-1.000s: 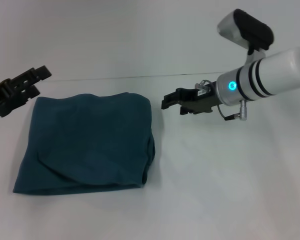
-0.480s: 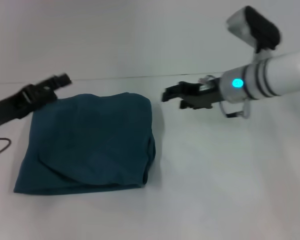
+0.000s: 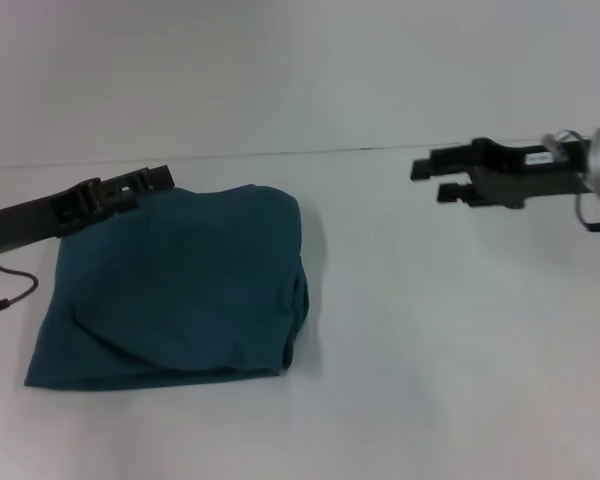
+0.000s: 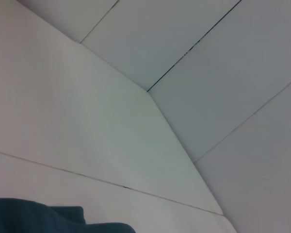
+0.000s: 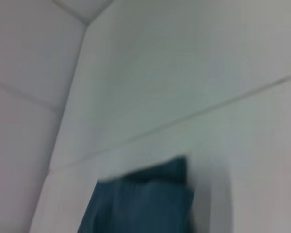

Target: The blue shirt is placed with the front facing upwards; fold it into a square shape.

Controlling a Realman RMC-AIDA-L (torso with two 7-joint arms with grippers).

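Note:
The blue shirt lies folded into a rough square on the left half of the white table, plain side up with no lettering showing. My left gripper reaches in from the left and hovers over the shirt's far left corner. My right gripper hangs well to the right of the shirt, above bare table, open with nothing between its fingers. A corner of the shirt shows in the left wrist view. The right wrist view shows the shirt farther off.
The white table extends right of and in front of the shirt. Its far edge meets a pale wall. A thin dark cable loops at the left edge beside the left arm.
The left gripper has swung inward from the far left to the shirt's far left corner. The right gripper has drawn back to the right, away from the shirt. The shirt has not moved.

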